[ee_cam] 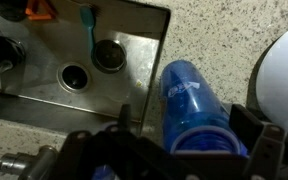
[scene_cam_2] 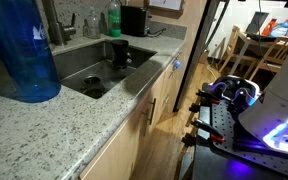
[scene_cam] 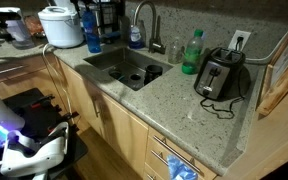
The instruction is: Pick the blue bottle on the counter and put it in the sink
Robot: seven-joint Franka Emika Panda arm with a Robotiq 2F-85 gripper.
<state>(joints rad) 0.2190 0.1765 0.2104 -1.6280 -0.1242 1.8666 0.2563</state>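
Blue bottle upright on the counter, gripper spread open over it

In the wrist view the gripper hangs over the blue bottle, jaws wide apart with a gap on either side, holding nothing. The bottle stands on the counter, between the sink and the white cooker, close to both. In an exterior view a faucet, green bottle and toaster stand beyond the basin

No words or numbers can be read anywhere. The blue bottle bears a small white print on its side in the wrist view - too blurred to make out.
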